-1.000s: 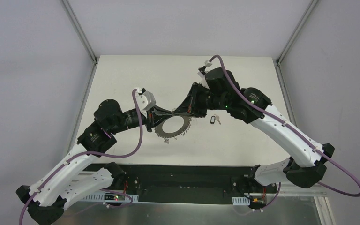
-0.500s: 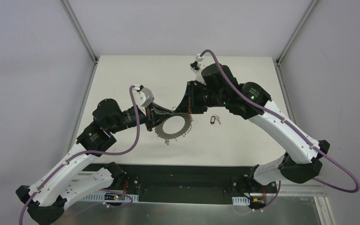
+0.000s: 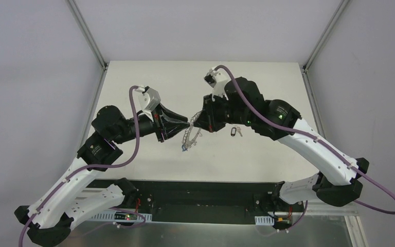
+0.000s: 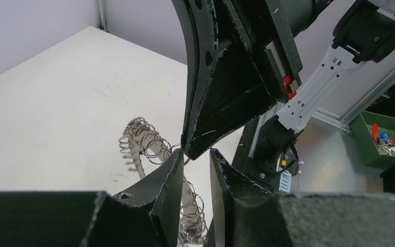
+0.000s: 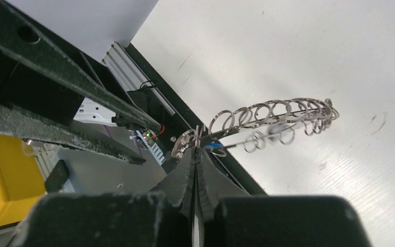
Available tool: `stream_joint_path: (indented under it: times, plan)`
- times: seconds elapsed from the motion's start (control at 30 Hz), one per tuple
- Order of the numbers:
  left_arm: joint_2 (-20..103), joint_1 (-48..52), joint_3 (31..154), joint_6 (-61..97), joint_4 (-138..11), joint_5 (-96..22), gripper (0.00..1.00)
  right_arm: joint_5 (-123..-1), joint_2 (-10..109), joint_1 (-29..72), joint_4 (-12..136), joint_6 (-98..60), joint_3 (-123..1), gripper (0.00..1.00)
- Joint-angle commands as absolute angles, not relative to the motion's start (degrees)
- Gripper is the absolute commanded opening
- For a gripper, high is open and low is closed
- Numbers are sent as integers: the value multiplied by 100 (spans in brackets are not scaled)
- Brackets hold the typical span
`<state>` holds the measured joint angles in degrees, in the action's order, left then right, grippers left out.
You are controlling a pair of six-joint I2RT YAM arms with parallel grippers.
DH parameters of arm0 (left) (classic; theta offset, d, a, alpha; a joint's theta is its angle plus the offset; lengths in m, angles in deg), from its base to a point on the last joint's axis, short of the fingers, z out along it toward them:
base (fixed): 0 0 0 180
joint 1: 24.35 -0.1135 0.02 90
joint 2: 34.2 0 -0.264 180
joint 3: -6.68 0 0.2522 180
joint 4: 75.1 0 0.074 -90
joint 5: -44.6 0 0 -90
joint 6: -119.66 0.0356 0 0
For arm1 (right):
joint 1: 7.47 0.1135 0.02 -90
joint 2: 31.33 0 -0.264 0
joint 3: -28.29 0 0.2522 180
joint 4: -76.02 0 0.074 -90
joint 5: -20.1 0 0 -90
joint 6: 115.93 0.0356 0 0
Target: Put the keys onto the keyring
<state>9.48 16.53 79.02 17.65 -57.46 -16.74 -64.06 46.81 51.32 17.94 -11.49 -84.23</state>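
Your right pincer [image 5: 196, 150] is clenched on a wire loop at the rim of the keyring [image 5: 275, 114]. Your left pincer [image 4: 196, 154] meets it almost tip to tip, with a narrow gap between its fingers and the ring's looped rim running down through that gap, so you cannot tell whether it is gripping. The keyring is held up between the two pincers over the bench [image 3: 149, 82], tipped nearly on edge with a small blue tag [image 5: 213, 146] at its lower end, while one key [image 3: 235, 131] with a black tag lies on the bench just to the right of the right pincer, apart from the ring.
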Motion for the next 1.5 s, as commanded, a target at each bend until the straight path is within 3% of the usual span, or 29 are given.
stream_joint_path:
  times: [0.0,0.57,1.47]
  plan:
    - [928,1655,8192,1573,-5732,-1486,25,-6475,4132,5203,2544,-1911,-8290,0]
    - [883,1654,8732,1094,-5869,-678,30,-4772,3605,5202,2571,-3862,-8133,0]
    - [1053,1647,8563,824,-6560,-127,39,-3994,3799,5206,2734,-4044,-8692,0]
